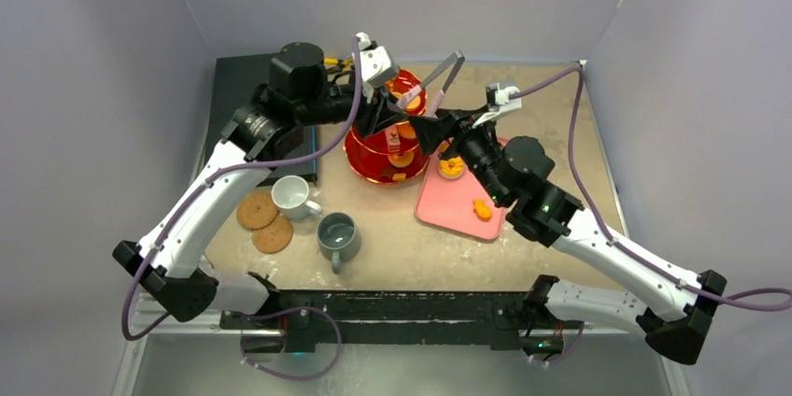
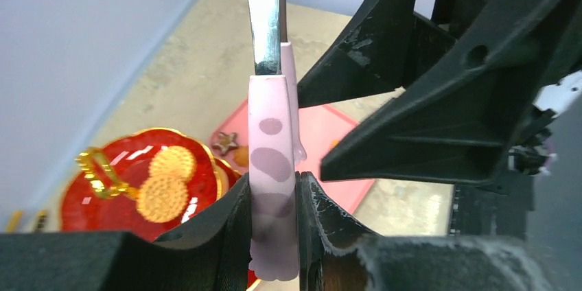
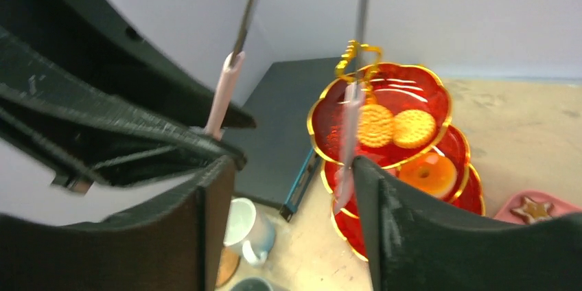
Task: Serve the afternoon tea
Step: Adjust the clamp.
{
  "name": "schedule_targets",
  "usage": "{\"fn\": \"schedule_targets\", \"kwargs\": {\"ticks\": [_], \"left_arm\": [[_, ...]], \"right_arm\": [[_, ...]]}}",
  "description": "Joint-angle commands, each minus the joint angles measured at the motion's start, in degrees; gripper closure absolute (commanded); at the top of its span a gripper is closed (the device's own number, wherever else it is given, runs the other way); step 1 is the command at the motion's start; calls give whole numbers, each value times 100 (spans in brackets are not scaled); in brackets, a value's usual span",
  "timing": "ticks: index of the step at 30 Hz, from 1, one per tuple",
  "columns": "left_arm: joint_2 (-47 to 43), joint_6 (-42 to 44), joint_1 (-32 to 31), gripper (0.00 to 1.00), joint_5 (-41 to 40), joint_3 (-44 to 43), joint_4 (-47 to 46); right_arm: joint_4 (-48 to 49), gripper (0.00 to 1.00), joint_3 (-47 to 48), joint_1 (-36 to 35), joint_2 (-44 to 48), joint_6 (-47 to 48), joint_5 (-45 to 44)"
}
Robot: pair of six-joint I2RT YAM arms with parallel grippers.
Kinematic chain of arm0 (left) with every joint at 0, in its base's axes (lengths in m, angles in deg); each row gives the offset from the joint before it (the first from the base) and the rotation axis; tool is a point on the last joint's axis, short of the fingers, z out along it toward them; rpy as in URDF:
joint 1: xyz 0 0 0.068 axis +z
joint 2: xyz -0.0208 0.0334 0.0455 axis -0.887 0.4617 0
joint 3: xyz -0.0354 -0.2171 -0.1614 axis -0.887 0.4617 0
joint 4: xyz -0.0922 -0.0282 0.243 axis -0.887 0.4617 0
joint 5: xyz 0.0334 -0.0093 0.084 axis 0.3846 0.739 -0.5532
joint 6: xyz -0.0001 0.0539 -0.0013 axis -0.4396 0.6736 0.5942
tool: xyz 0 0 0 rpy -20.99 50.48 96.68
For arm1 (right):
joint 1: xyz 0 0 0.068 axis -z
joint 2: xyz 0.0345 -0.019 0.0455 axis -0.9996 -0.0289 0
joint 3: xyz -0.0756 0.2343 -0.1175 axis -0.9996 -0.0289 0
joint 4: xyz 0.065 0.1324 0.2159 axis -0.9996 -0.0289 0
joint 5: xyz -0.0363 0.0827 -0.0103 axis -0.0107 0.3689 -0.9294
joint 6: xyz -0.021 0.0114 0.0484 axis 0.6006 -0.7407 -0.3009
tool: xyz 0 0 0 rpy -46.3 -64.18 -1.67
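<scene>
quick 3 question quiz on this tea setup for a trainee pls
1. True or false: the white mug stands on a coaster.
2. The left fingers grip: A) tongs B) a mug C) a biscuit.
3. How many biscuits lie on the top tier of the stand?
Key: 1 false, it stands beside the coasters. 2 A, by a pink tip. 3 two.

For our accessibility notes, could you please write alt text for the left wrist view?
The left hand clamps pink-tipped metal tongs, beside the open right hand; below, a red gold-rimmed tiered stand holds two round orange biscuits.
</scene>
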Motion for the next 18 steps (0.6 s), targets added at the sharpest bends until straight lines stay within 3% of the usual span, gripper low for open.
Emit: {"fn": "schedule_targets", "kwargs": {"ticks": [1, 5, 11, 18], "left_arm": [[-492, 1132, 27, 100, -353, 40, -222], [-902, 1691, 21, 100, -389, 444, -374], [-1138, 2077, 11, 100, -573, 679, -558], [-1145, 2211, 5, 100, -806, 731, -890]], "right_arm": [[-485, 25, 576, 229, 16, -285, 1746], [-570, 2, 777, 837, 0, -735, 3374], [-912, 1, 1547, 943, -370, -992, 3951], [-1720, 1, 2537, 932, -914, -1056, 3494]]}}
